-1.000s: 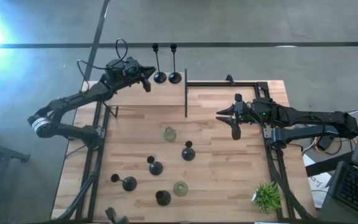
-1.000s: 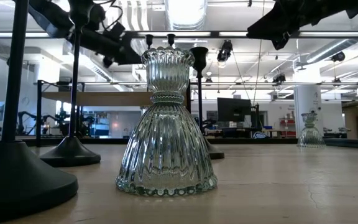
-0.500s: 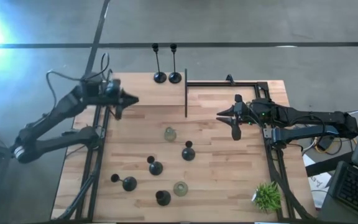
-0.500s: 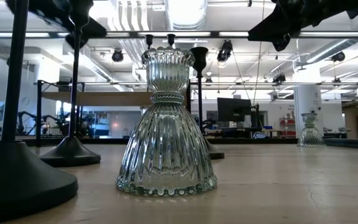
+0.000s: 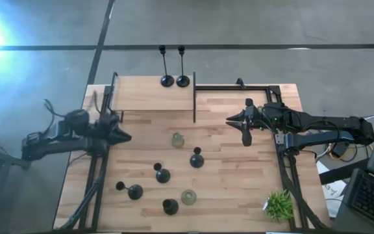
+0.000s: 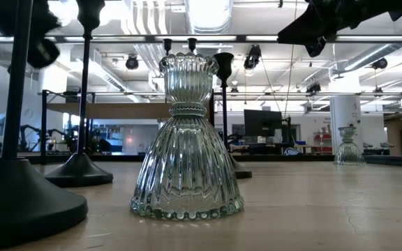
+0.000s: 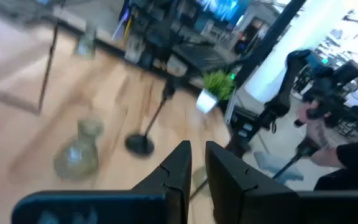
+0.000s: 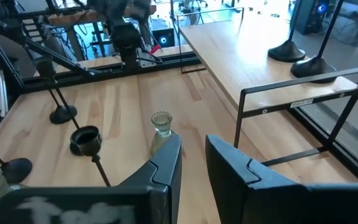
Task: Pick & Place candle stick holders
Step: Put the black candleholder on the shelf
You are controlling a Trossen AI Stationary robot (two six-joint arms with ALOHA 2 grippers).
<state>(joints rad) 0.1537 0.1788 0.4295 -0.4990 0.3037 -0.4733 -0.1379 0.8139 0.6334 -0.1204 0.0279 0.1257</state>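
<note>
Two tall black candle stick holders stand on their round bases on the raised wooden shelf at the far left. On the table top stand several more: glass holders and black ones. My left gripper hovers at the table's left edge, shut to a slit, with nothing in it. My right gripper hangs over the right half, pointing left, with a narrow empty gap.
A small green plant sits at the near right corner. A black frame rail borders the shelf's right side, and another frame runs along the far right. The nearest glass holder fills the low view.
My left gripper has drawn back from beside the two tall holders on the shelf, toward the table's left and near edges, sinking and turning as it went. It carries nothing. The tall holders have stayed upright in place.
</note>
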